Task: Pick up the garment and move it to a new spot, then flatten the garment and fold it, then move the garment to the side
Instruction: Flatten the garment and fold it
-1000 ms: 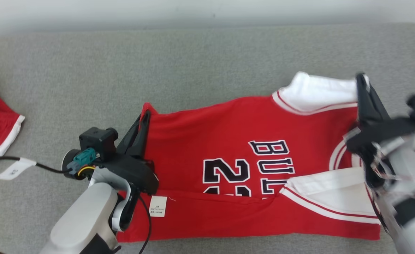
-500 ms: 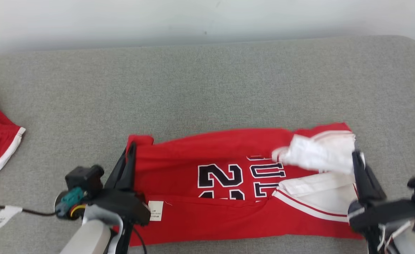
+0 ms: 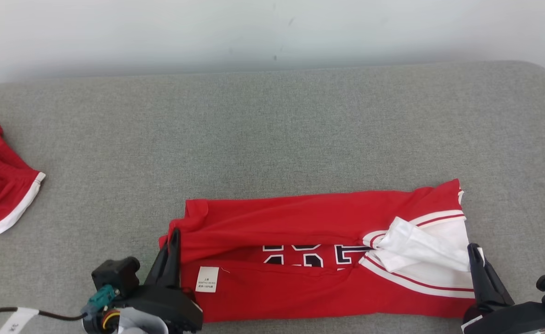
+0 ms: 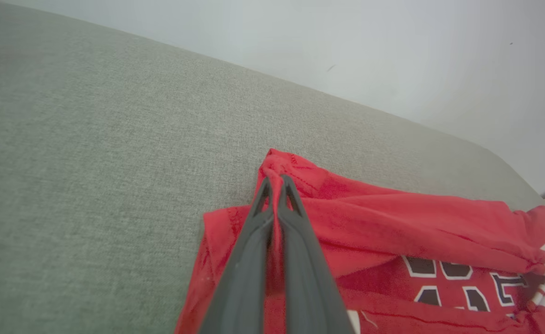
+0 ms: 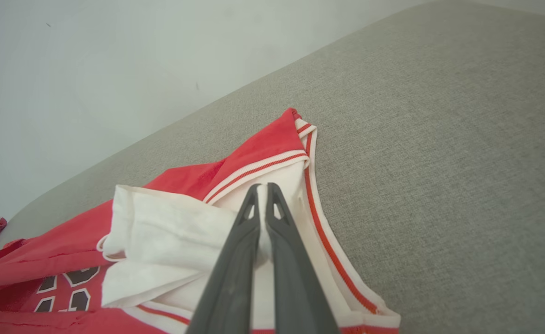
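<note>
The left gripper (image 3: 175, 235) sits low at the near left. Its two dark fingers lie almost flat, pointing away from the robot, and are pressed together on the left-end edge of the red basketball jersey with white trim and black lettering (image 3: 300, 218). The left wrist view shows red cloth pinched between the tips (image 4: 274, 182). The right gripper (image 3: 473, 250) is at the near right, posed the same way and clamped on white fabric at the jersey's right end (image 5: 263, 190).

The jersey lies across the near part of the grey woven cushion (image 3: 272, 139), its far edge folded over the lettering, with a white care label (image 3: 207, 279) near the left gripper. A second red garment with a white hem (image 3: 1, 195) lies well apart at the far left. A black cable with a white tag (image 3: 17, 318) trails from the left wrist.
</note>
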`<state>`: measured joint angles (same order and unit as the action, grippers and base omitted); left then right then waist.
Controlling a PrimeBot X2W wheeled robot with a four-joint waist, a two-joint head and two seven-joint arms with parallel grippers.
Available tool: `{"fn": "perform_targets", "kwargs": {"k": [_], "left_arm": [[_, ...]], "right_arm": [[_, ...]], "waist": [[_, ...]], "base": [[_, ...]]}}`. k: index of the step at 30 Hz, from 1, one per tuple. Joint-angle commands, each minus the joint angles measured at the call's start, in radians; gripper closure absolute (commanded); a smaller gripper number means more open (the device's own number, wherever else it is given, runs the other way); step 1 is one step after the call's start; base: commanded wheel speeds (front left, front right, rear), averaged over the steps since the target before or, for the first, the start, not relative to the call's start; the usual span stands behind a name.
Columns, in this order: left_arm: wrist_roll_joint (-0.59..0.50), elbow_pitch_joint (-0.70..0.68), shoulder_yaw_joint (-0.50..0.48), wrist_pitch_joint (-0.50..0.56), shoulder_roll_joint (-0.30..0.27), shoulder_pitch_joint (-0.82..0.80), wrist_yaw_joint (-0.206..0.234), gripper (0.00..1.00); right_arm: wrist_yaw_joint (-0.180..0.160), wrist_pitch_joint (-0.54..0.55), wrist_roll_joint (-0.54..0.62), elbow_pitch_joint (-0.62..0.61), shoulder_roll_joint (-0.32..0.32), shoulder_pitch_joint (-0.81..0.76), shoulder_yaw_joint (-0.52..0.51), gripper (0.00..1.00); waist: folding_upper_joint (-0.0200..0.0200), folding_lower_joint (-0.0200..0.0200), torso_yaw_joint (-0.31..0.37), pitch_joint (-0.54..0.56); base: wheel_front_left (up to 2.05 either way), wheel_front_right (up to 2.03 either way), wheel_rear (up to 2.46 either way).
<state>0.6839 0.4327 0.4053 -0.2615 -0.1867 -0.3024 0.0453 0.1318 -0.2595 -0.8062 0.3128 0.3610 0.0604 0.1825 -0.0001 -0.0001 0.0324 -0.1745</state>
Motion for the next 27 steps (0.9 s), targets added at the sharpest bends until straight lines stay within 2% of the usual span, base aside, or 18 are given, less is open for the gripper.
{"fn": "perform_targets", "kwargs": {"k": [1,4,5,6,7,8,9,10,19,27], "left_arm": [[-0.014,0.008,-0.009,-0.003,0.006,0.027,-0.001,1.00],[-0.028,0.028,-0.019,-0.003,0.013,0.044,-0.008,1.00],[-0.030,0.035,-0.021,-0.003,0.017,0.047,-0.009,0.84],[-0.034,0.045,-0.023,-0.003,0.019,0.049,-0.013,0.55],[-0.039,0.055,-0.024,-0.003,0.021,0.053,-0.014,0.26],[-0.039,0.055,-0.024,-0.003,0.021,0.053,-0.014,0.26],[-0.041,0.061,-0.026,-0.003,0.025,0.057,-0.017,0.00],[-0.046,0.058,-0.035,-0.004,0.029,0.059,-0.017,0.00],[-0.132,-0.060,-0.146,-0.003,0.035,0.125,0.003,0.00],[-0.255,-0.182,-0.243,-0.003,0.006,0.191,0.053,0.00]], "right_arm": [[-0.002,0.006,0.011,0.003,-0.006,-0.015,0.000,1.00],[-0.002,0.020,0.019,0.012,-0.014,-0.028,-0.004,1.00],[-0.002,0.023,0.023,0.016,-0.016,-0.026,-0.008,1.00],[-0.002,0.030,0.027,0.020,-0.019,-0.025,-0.012,1.00],[-0.002,0.034,0.031,0.022,-0.023,-0.026,-0.015,0.82],[-0.002,0.034,0.031,0.022,-0.023,-0.026,-0.015,0.82],[-0.002,0.034,0.034,0.026,-0.027,-0.027,-0.022,0.38],[-0.002,0.034,0.037,0.028,-0.028,-0.030,-0.028,0.00],[-0.002,0.026,0.084,-0.024,-0.034,-0.043,-0.105,0.00],[-0.002,0.164,0.219,0.105,-0.025,0.069,-0.126,0.00]], "waist": [[0.0001,0.0001,0.000,0.011],[0.0001,0.0001,0.000,0.019],[0.0001,0.0001,-0.001,0.020],[0.0001,0.0001,-0.001,0.022],[0.0001,0.0001,-0.001,0.024],[0.0001,0.0001,-0.001,0.024],[0.0001,0.0001,0.000,0.027],[0.0001,0.0001,0.000,0.030],[0.0001,0.0001,-0.002,0.069],[0.0001,0.0001,-0.011,0.082]], "base": [[0.00,0.00,0.00],[0.00,0.00,0.00],[0.00,0.00,0.00],[0.00,0.00,0.00],[0.00,0.00,0.00],[0.00,0.00,0.00],[0.00,0.00,0.00],[0.00,0.00,0.00],[0.00,0.00,0.00],[0.00,0.00,0.00]]}}
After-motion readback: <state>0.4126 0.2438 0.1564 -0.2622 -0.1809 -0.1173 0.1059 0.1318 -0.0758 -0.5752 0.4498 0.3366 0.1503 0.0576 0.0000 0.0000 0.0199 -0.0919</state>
